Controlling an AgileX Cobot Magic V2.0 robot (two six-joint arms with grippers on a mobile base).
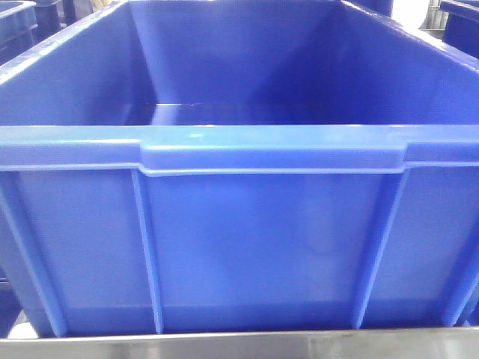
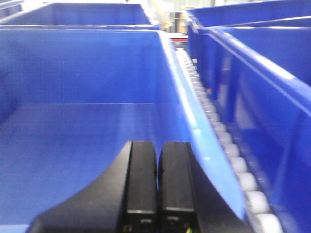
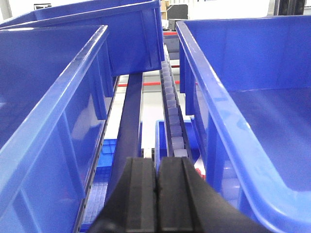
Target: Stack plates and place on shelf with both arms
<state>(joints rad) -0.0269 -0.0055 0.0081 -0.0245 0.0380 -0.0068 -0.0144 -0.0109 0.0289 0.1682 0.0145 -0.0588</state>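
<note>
Left gripper (image 2: 157,180) closed over crate (image 2: 73,141), right gripper (image 3: 156,187) closed above roller track (image 3: 171,104)

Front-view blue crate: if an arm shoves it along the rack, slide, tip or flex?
The blue crate looks rigid: thick rolled rim and vertical ribs, so little flex. What shows of its inside is empty, so probably light for its size. Low and wide, unlikely to tip. If it sits on rollers like the white ones beside the left wrist's crate, it may glide easily.
</note>
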